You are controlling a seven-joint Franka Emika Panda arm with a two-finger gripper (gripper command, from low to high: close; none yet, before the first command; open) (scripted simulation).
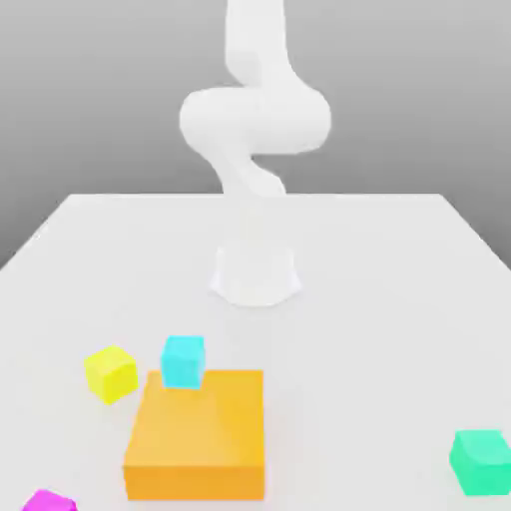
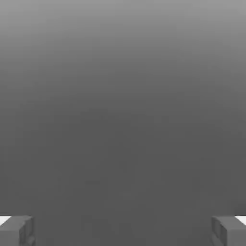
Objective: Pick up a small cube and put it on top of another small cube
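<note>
Your claw (image 2: 123,230) is standing wide open, holding nothing. The pink cube (image 1: 48,501) is lying well apart from it, unstacked; you're facing the whole pick and stack.

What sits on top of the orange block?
The orange block's top has the cyan cube on it. The cyan cube stands at its far corner on the exterior view's left, and it leaves that corner in view.

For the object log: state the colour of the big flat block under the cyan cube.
Orange block, best in the exterior view.
</note>
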